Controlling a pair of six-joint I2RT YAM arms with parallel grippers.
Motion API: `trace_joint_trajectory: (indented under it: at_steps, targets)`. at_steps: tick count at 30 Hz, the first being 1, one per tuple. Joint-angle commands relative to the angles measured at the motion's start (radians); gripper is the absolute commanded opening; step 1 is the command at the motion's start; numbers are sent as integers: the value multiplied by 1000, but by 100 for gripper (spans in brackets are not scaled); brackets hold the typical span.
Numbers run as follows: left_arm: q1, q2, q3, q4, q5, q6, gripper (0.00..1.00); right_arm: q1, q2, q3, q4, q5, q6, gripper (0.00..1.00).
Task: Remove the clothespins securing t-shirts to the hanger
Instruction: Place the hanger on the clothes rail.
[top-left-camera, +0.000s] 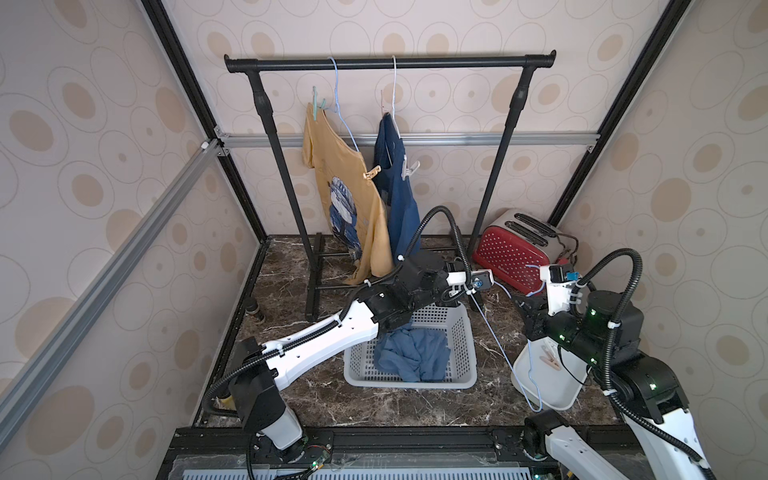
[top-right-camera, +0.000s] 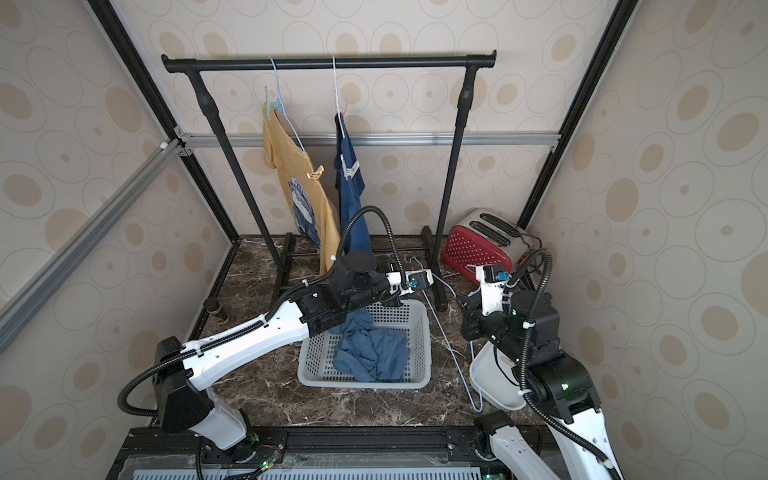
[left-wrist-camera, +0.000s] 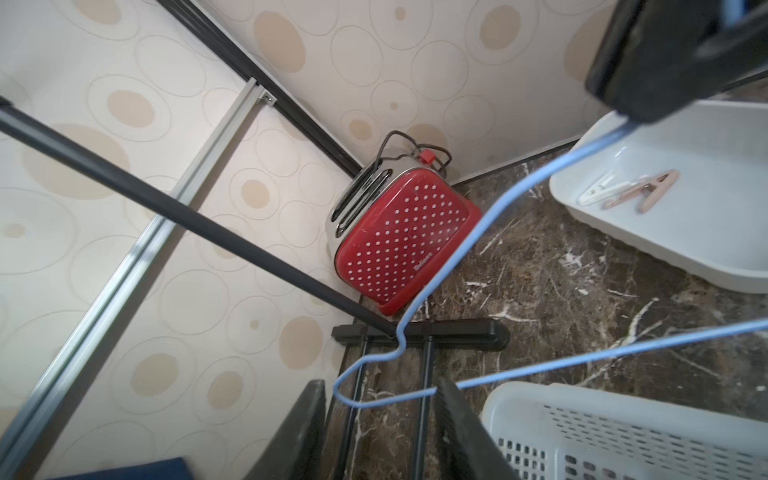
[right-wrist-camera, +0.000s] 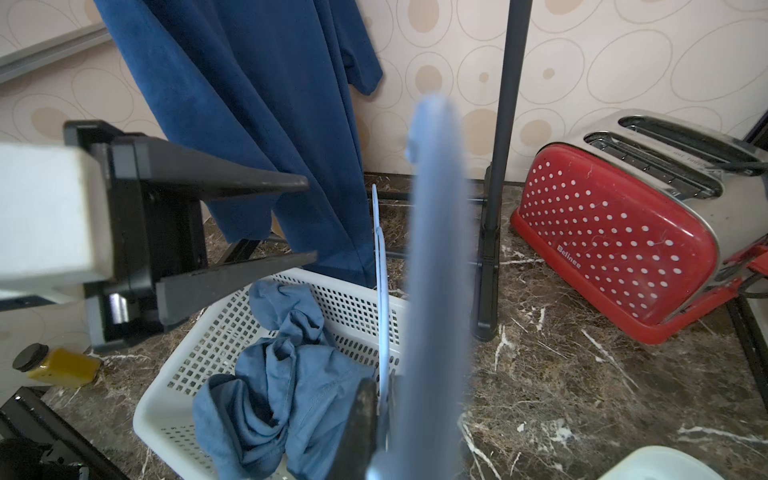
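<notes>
Holding the light-blue hanger (right-wrist-camera: 432, 249), my right gripper (right-wrist-camera: 380, 436) pinches its wire. My left gripper (left-wrist-camera: 380, 399) has jaws spread short of it.

Beige wallpaper (top-left-camera: 415, 25) with tan ovals covers the walls. Dark veined marble floor (top-left-camera: 374, 403). A black clothes rack (top-left-camera: 457, 62) stands at the back, a red toaster (top-left-camera: 509, 253) beside it.

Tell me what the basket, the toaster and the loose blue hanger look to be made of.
Basket: moulded plastic, matte pale grey; walls are a grid of small holes. Toaster: glossy red shell with white dots, painted metal or plastic, under a silvery metal top. Loose blue hanger: thin wire, likely plastic-coated, given even colour and tight bends.
</notes>
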Motion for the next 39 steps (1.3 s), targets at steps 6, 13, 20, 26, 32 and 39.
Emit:
trace_joint_trajectory:
  at_steps: [6,13,20,26,32,39]
  targets:
    - [-28,84,114,-2,146,-26,31,-3,7,10,1,-39,21,0]
    - [-49,131,148,-15,112,8,28,-4,25,20,-11,-64,18,0]
    - [-76,153,155,-36,54,101,14,-4,40,32,-37,-71,1,0]
    - [-80,143,141,-33,21,141,3,-4,48,45,-52,-75,-7,7]
    - [-77,124,114,-38,-2,180,0,-4,65,127,-158,-31,-45,51]
    - [-19,109,110,-56,39,135,0,-4,72,229,-402,-62,-95,54]
